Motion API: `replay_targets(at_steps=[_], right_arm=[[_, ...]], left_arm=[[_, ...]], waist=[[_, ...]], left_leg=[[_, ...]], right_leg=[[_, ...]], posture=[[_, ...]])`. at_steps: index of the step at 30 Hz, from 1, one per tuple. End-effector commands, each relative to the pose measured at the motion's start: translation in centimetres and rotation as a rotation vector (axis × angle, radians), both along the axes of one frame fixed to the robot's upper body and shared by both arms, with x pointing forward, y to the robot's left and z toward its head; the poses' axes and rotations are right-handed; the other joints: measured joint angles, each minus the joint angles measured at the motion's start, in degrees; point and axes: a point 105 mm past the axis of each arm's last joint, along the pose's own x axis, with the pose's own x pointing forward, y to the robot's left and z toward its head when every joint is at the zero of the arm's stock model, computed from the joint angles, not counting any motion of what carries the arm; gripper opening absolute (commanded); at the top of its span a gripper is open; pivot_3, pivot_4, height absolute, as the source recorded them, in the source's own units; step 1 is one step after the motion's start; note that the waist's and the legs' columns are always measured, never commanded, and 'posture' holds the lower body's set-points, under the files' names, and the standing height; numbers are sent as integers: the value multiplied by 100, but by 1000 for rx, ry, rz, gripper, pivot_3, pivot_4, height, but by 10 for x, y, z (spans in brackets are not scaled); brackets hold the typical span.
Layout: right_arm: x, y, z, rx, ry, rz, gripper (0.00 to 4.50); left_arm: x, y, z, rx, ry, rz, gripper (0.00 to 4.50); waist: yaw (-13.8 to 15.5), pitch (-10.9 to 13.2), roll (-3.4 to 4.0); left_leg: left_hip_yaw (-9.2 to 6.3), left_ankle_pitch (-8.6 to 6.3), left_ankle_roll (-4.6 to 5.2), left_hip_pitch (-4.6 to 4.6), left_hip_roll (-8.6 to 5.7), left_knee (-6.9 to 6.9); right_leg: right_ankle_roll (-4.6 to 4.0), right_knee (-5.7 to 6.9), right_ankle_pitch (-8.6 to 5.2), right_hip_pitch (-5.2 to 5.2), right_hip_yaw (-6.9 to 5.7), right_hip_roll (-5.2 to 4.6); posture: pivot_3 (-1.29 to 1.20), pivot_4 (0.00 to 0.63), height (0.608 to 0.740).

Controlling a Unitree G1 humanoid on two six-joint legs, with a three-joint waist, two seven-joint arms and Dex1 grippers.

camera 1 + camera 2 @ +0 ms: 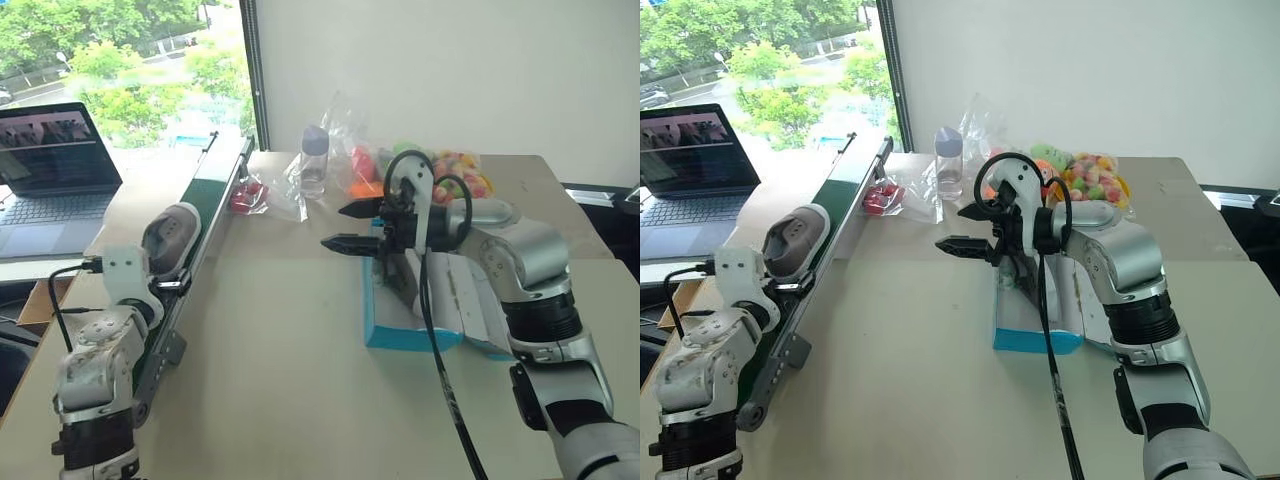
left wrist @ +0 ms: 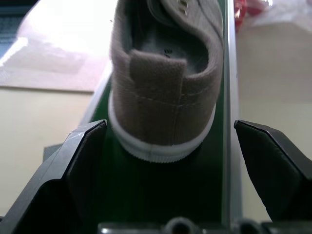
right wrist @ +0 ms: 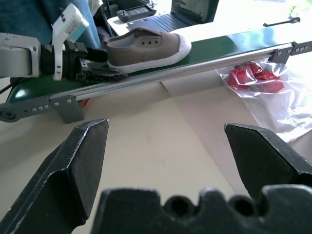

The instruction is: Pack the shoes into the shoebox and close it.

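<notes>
Shoebox (image 1: 410, 335) open on table (image 1: 280, 380), contents hidden behind right arm. Shoe (image 3: 144, 46) on green conveyor (image 3: 209, 48) (heel toward left gripper (image 2: 180, 161)), jaws wide, flanking heel, holding nothing. Right gripper (image 1: 345, 226) above box, pointing toward conveyor, jaws spread, empty.

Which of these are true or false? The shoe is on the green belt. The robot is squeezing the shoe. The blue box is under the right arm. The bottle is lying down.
1. The shoe is on the green belt: true.
2. The left gripper is squeezing it: false, its fingers stand open either side of the heel.
3. The blue box sits below the right gripper: true.
4. The bottle lies down: false, it stands upright.
</notes>
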Motion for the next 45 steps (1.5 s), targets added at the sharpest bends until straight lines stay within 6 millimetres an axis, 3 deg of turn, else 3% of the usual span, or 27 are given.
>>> replay_targets(at_steps=[1, 2, 4, 7, 10, 13, 15, 19, 22, 27, 35, 40, 45], right_arm=[[-1, -4, 18, 19, -73, -15, 4500], [-1, -5, 18, 18, -75, -19, 4500], [0, -6, 19, 17, -78, -27, 4500], [0, -7, 19, 19, -77, -33, 4500], [1, -7, 23, 55, -60, -40, 4500], [7, -7, 38, 173, 5, -71, 4500], [16, -10, 44, 242, 56, -129, 4500], [40, -20, 44, 343, 194, -286, 4500], [47, -24, 52, 482, 314, -326, 4500], [51, -30, 62, 619, 413, -357, 4500], [51, -35, 63, 652, 422, -393, 4500], [49, -36, 67, 682, 415, -387, 3195], [50, -38, 72, 705, 403, -394, 1429]], left_arm=[[2, 4, -5, 22, 19, -9, 3966], [3, 5, -4, 19, 13, -12, 3774], [5, 5, 1, 31, -4, -15, 2928], [12, 0, 20, 26, -75, -29, 2509], [20, -14, 53, 40, -190, -81, 2489], [27, -44, 90, 45, -314, -198, 2489], [29, -68, 101, 35, -352, -287, 2489], [28, -118, 112, -27, -388, -450, 2489], [24, -159, 120, -89, -408, -575, 2489], [12, -210, 126, -167, -394, -730, 2489], [9, -232, 130, -193, -380, -800, 2489], [8, -233, 130, -198, -371, -810, 2488], [8, -232, 125, -183, -336, -822, 2488]], waist=[[14, -1, 2], [19, -1, 2], [21, -1, 2], [30, -1, 2], [32, -1, 2], [35, 0, 0], [36, 0, 0], [24, -1, 1], [23, -1, 1], [22, 0, 1], [-68, 0, 2], [-98, 0, 2], [-100, 0, 2]], left_leg=[[-1, 0, -1, 0, 1, 0], [-1, 0, -1, 1, 1, 0], [-1, 0, -1, 1, 2, 0], [-2, 0, -2, 2, 3, 0], [-5, 0, -2, -8, 4, 1], [-6, 0, -1, -35, 0, 2], [-6, 0, -1, -44, -2, 3], [-3, -1, 1, -49, -4, 1], [-3, 0, 4, -52, -3, 1], [-3, 29, 48, -71, -2, 1], [0, 31, 55, -69, -1, 5], [-1, 33, 56, -67, -2, 8], [-1, 32, 57, -68, -3, 7]], right_leg=[[0, 0, 0, 0, 0, -2], [-1, 1, -1, 0, 0, -3], [-5, 0, -3, 1, 0, -6], [-3, 1, -2, 1, -2, -11], [0, -1, 0, -4, -9, -9], [0, -3, 3, -22, -12, -9], [0, -2, 4, -29, -11, -11], [0, -4, 5, -31, -7, -19], [0, -4, 5, -33, -8, -15], [-4, -1, 9, -51, -7, 1], [0, 0, 8, -45, 2, 27], [5, -1, 8, -39, 5, 31], [7, -2, 9, -39, 5, 31]], posture=[[0, 150, 740], [0, 150, 740], [0, 150, 740], [0, 150, 740], [0, 150, 740], [0, 150, 740], [0, 150, 740], [0, 150, 740], [0, 150, 740], [0, 150, 740], [0, 150, 740], [0, 150, 740], [0, 150, 740]])
